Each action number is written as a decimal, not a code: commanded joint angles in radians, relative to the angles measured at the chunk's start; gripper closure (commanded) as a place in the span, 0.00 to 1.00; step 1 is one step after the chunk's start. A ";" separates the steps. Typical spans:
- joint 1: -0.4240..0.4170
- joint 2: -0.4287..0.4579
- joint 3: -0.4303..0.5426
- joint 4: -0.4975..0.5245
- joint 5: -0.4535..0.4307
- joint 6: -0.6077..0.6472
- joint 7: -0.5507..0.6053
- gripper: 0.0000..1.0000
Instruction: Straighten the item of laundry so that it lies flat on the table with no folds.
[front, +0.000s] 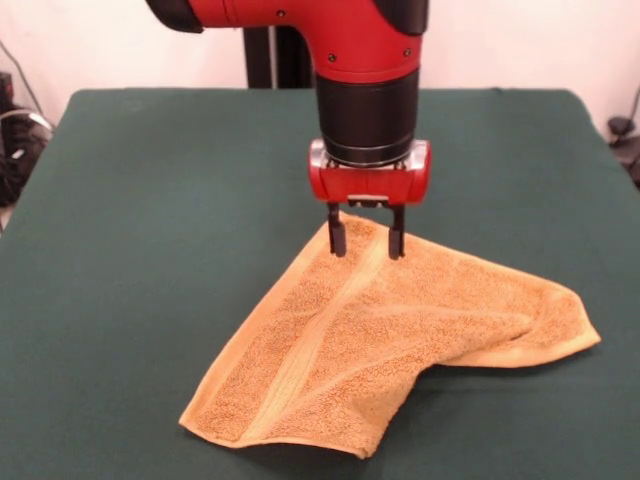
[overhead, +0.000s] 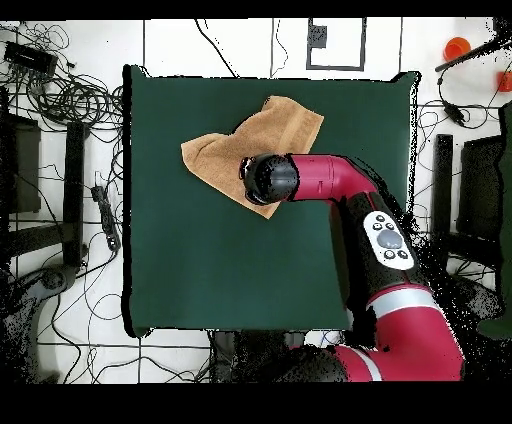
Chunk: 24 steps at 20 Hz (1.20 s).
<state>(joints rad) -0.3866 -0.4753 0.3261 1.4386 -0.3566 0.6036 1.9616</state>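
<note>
The golden-orange towel lies crumpled on the green table, near the front and right of centre. Its right part is folded over itself, and a paler band runs diagonally across it. My gripper hangs straight down over the towel's far corner. Its two fingers are apart, with their tips above the cloth near that corner. In the overhead view the towel lies toward the table's upper middle. The arm's wrist covers the towel just above its lower corner and hides the gripper.
A black post stands behind the table's far edge. Cables and equipment lie on the floor left of the table. An orange object sits on the floor at the upper right. Black stands are right of the table.
</note>
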 joint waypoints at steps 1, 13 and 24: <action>0.003 0.008 0.147 0.007 -0.067 0.151 -0.314 0.00; -0.010 0.001 0.200 -0.040 -0.153 0.258 -0.390 0.00; -0.043 -0.009 0.268 -0.069 -0.220 0.340 -0.486 0.00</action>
<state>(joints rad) -0.4268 -0.4779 0.4664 1.3829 -0.5303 0.8202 1.9117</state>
